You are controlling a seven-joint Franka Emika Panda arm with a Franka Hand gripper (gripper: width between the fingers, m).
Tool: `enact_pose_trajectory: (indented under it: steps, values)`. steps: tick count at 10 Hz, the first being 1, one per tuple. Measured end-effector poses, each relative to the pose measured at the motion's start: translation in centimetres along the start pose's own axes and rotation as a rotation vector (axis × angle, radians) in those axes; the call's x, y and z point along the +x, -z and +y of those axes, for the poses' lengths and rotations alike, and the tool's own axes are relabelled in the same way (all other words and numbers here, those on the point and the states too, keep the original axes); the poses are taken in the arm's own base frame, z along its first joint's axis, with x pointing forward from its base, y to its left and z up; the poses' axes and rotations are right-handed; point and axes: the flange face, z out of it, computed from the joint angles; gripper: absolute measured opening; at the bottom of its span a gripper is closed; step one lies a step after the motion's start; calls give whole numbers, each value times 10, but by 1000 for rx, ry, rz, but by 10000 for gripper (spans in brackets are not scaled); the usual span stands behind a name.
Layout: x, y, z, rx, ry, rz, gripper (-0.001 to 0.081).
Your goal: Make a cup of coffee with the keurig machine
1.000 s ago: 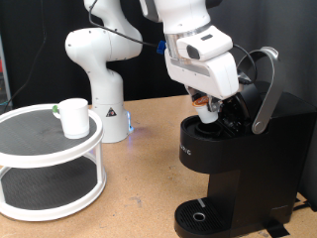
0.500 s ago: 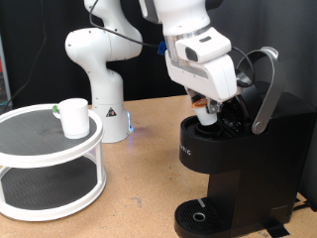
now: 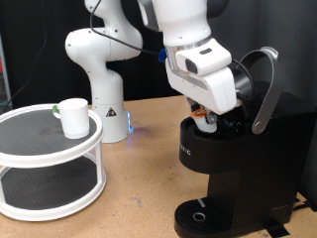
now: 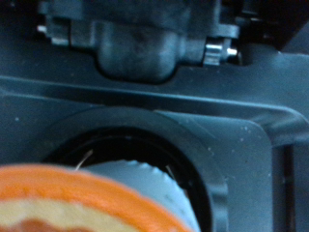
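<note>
At the exterior view's left, a white two-tier round stand (image 3: pixel 50 164) sits on the table (image 3: pixel 139 188). The cup (image 3: pixel 73 116) stands upright on its top shelf, well apart from the brewer, so nothing is under the spout yet.

Behind it stands the robot's white base (image 3: pixel 97 79).

Right of centre, the end effector (image 3: pixel 205 116) hangs over the open top of the keurig machine (image 3: pixel 238 169), whose silver-grey lid handle (image 3: pixel 265 89) is raised, presumably to expose the pod chamber. A small white and orange pod (image 3: pixel 205 121) shows at the fingertips, just above or inside the chamber. The wrist view shows it blurred over the round dark pod holder (image 4: pixel 208 169). The fingers are clamped on it.

The circular drip tray (image 3: pixel 201 214) below is bare.
</note>
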Motion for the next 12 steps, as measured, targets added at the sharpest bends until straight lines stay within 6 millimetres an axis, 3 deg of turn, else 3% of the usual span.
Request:
enact_pose_trajectory:
  steps: [6,8,9,10,12]
  values:
    - [7,-17,0,1,13,-78,454]
    - [6,-21,3,3,10,-84,734]
    - [7,-21,3,1,10,-82,734]
    - [6,-20,4,1,8,-80,794]
    - [4,-17,7,20,-14,-38,803]
